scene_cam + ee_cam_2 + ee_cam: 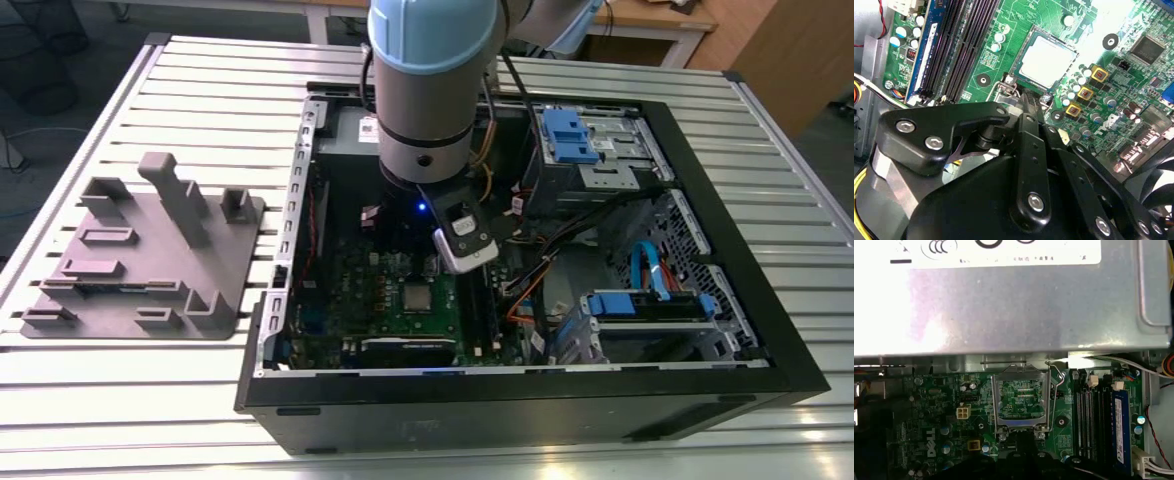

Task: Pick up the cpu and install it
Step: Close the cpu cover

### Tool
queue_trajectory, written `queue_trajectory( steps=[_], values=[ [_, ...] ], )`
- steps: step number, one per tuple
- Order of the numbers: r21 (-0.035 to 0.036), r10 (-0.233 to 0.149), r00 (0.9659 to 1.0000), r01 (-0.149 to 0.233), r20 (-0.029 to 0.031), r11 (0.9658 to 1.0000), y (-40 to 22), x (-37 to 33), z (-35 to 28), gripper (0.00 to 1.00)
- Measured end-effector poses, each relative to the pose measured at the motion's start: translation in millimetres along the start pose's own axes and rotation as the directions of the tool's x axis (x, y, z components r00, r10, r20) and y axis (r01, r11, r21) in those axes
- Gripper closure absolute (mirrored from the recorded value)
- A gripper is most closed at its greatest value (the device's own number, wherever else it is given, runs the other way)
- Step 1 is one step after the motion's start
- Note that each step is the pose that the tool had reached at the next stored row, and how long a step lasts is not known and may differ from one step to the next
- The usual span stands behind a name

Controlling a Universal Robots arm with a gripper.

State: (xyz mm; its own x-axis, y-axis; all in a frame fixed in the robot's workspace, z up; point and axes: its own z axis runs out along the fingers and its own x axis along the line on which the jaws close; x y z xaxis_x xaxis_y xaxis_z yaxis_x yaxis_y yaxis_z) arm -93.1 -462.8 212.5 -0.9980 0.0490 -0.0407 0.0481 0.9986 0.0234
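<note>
The cpu (1046, 61), a flat square chip with a pale silver top, lies flat in its socket on the green motherboard (1019, 20). In the exterior view the cpu (418, 295) sits low in the open computer case. My gripper (1026, 97) hangs just above the board at the socket's edge, its black linkages drawn together to one tip, shut with nothing in it. In the first wrist view the silver socket frame (995, 400) stands raised, and my gripper (1019, 442) is a dark shape just in front of it.
The arm (424, 90) reaches down into the black computer case (747, 330). Memory slots (961, 50) run beside the socket. A silver power supply box (1004, 305), blue drive brackets (567, 135) and loose cables crowd the case. A grey plastic tray (147, 260) with posts lies outside it.
</note>
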Motion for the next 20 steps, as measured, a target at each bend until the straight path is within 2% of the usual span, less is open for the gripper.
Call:
queue_trajectory(
  steps=[1, 9, 12, 20],
  values=[
    [0.0, 0.0, 1.0, 0.0, 0.0, 1.0, 3.9, 0.3, 2.0, 0.89],
    [0.0, 0.0, 1.0, 0.0, 0.0, 1.0, 4.8, 0.3, 2.4, 0.89],
    [0.0001, 0.0, 1.0, 0.0, 0.0, 1.0, 6.9, 0.5, 3.4, 0.89],
    [0.0001, 0.0, 1.0, 0.0, 0.0, 1.0, 7.0, 0.3, 0.2, 0.89]
  ],
)
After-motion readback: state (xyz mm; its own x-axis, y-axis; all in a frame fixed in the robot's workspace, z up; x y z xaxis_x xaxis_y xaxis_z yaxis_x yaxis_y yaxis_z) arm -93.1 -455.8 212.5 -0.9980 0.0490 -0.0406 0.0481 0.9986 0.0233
